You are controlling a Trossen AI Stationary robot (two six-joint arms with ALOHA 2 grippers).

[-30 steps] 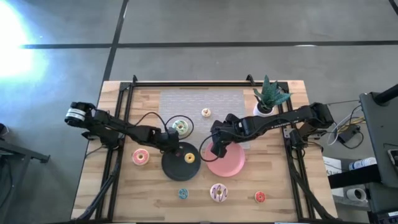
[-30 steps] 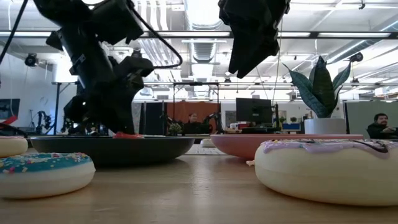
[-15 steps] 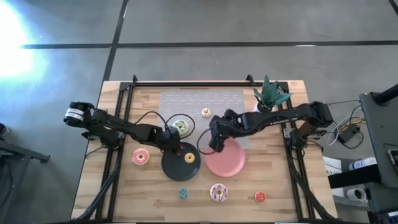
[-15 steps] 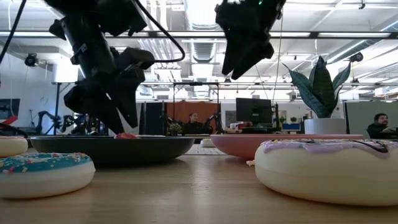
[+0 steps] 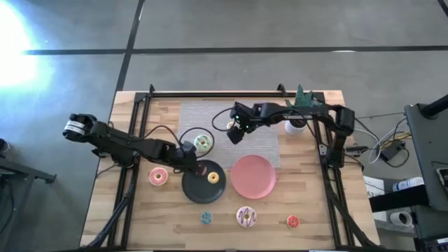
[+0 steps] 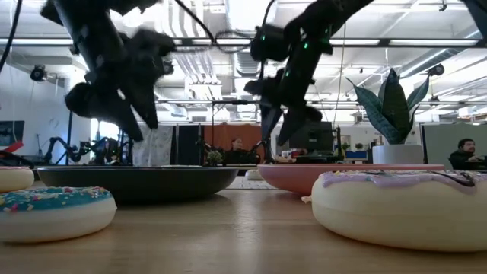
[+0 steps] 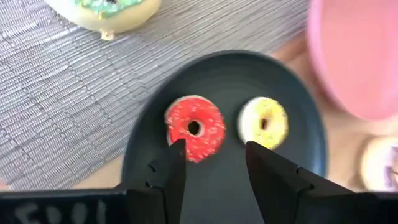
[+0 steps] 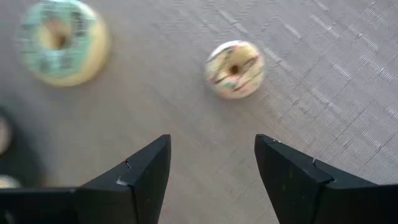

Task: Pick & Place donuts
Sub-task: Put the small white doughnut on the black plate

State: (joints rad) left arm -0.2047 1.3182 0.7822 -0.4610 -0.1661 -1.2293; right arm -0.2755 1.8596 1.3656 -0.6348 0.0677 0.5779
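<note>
Two donuts lie on the black plate: a red donut and a yellow donut, side by side and apart. The left gripper hangs just above them, fingers spread and empty, the red donut showing between and slightly beyond the fingertips.

The right gripper is over the grey mat, fingers wide apart and holding nothing. A small cream donut with dark stripes lies on the mat ahead of it; a green donut lies farther off on the same mat. In the high view the right gripper sits just beside the cream donut. The pink plate holds nothing.

Assessment: the step in hand appears to be the right arm's approach to the cream donut. Recommended practice: centre the ring between the fingers before descending, come straight down, and close across the ring's width. The mat's weave may let the donut slide, so contact should be even on both sides. The left arm should lift clear without brushing the donuts on the black plate.
</note>
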